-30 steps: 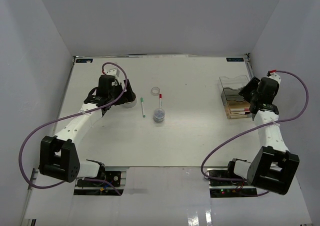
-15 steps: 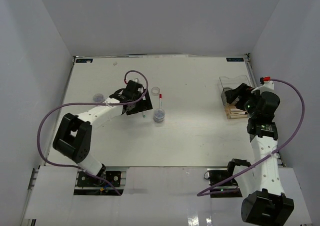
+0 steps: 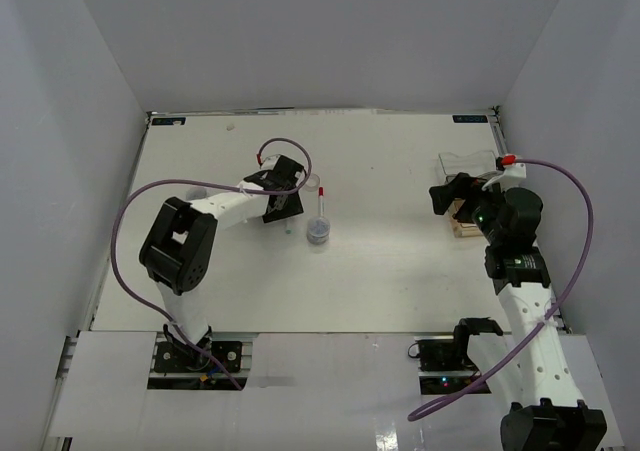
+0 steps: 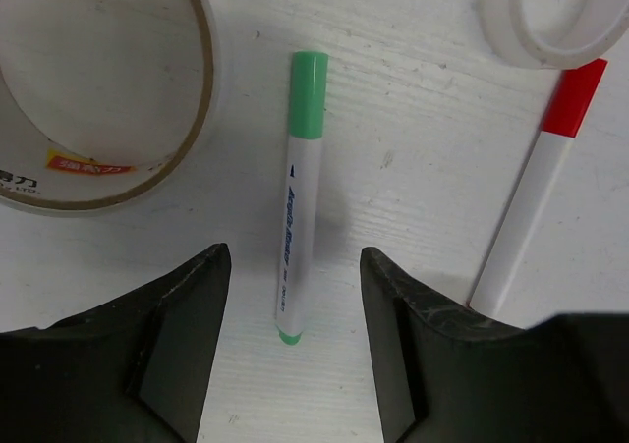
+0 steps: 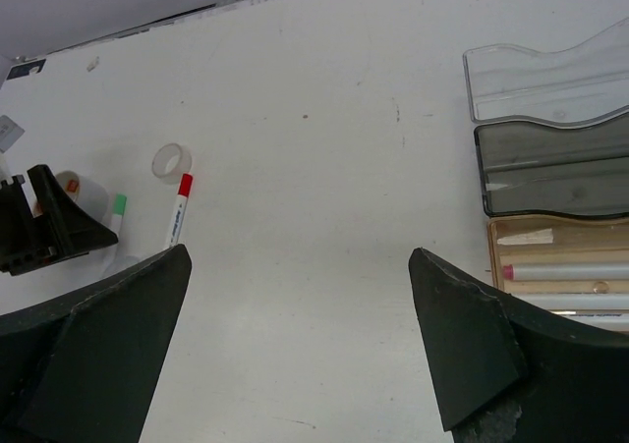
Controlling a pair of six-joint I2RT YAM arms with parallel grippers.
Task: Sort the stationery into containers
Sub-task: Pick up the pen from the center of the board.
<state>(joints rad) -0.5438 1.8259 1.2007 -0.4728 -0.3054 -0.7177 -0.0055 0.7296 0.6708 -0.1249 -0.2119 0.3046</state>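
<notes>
The left gripper point(image 4: 295, 266) stood released astride a thin white green-capped marker point(image 4: 300, 183) at frame centre; the right gripper point(image 5: 300, 256) gaped wide, empty

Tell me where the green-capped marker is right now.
In the left wrist view the green-capped marker lies between the open fingers of the left gripper, tape roll at image left, red-capped marker at image right.

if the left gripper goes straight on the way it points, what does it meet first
Probably the green-capped marker, lying right between the left gripper's open jaws; depth is unclear.
</notes>
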